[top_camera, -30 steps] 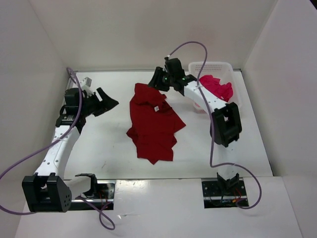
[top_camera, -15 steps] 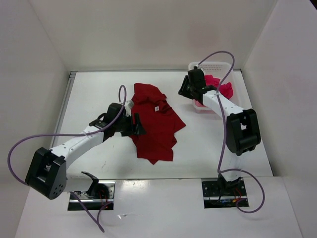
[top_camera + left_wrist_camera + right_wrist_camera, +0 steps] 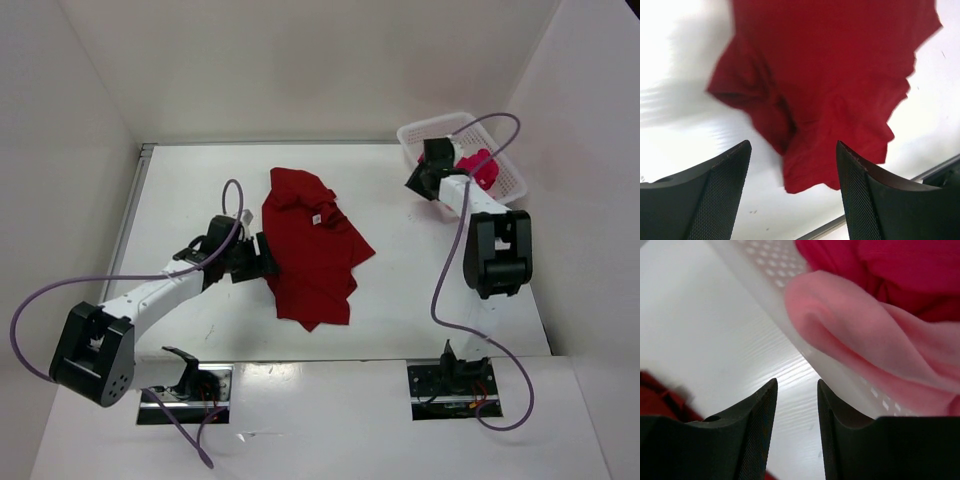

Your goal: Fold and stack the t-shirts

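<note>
A dark red t-shirt (image 3: 310, 245) lies crumpled on the white table, partly folded over itself. My left gripper (image 3: 262, 258) is at its left edge, open, with the dark red t-shirt (image 3: 830, 75) just ahead and nothing between the left gripper's (image 3: 793, 146) fingers. A magenta t-shirt (image 3: 478, 168) lies in the white basket (image 3: 435, 123). My right gripper (image 3: 420, 182) sits at the basket's near-left side, open a little and empty. In the right wrist view the right gripper (image 3: 797, 384) is beside the basket wall (image 3: 785, 295), with a light pink t-shirt (image 3: 880, 355) and the magenta t-shirt (image 3: 900, 270) behind it.
The basket stands turned at an angle in the back right corner, close to the right wall. White walls enclose the table on three sides. Purple cables loop off both arms over the table. A metal strip runs along the near edge (image 3: 935, 170).
My left arm swung from the left wall in to the dark red shirt's left edge. My right arm left the shirt's collar for the basket, which has turned and shifted right.
</note>
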Robot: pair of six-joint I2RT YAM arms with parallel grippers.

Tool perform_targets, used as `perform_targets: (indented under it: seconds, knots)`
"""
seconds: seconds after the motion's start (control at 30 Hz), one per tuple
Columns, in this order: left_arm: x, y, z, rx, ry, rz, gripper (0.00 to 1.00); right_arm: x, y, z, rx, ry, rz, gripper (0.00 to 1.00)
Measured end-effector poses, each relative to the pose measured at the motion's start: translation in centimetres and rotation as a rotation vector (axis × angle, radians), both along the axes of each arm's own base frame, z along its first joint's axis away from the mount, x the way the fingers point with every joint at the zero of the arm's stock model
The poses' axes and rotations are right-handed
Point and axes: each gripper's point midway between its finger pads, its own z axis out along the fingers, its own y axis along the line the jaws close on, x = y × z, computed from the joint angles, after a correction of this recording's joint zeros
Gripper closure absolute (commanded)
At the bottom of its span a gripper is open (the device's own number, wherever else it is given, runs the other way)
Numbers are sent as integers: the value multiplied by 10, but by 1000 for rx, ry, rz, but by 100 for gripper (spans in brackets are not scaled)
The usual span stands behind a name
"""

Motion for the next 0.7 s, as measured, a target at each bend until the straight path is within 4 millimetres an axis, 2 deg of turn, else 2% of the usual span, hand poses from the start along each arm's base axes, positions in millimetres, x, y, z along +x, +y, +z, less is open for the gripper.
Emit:
perform_targets:
  seconds: [0.1, 0.17, 0.2, 0.3, 0.4, 0.43, 0.47, 0.57, 0.6, 0.7]
  knots:
    - [1, 14, -3, -1, 16, 59, 24, -1, -38, 5, 33, -10, -75, 51]
    - [4, 21, -2, -2, 10, 87, 24, -9, -39, 13, 44, -19, -77, 49]
    - [6, 22, -1, -5, 5, 98, 24, -14, -32, 20, 52, -30, -60, 47]
    - [12, 22, -4, -16, 10, 118, 27, -38, 13, 44, 85, -67, 50, 46]
    - [17, 18, -21, -22, 53, 130, 32, -76, 57, 67, 144, -100, 171, 46]
    - [18, 17, -28, -19, 72, 131, 34, -91, 68, 72, 176, -109, 202, 48]
    - [18, 17, -36, -14, 93, 132, 41, -106, 72, 74, 197, -110, 216, 49]
    - [21, 15, -54, -7, 145, 144, 53, -147, 78, 65, 268, -82, 218, 49]
    - [23, 14, -56, -9, 152, 147, 61, -161, 81, 57, 285, -55, 216, 49]
    - [37, 10, -51, -19, 133, 153, 72, -205, 110, 26, 329, 62, 260, 49]
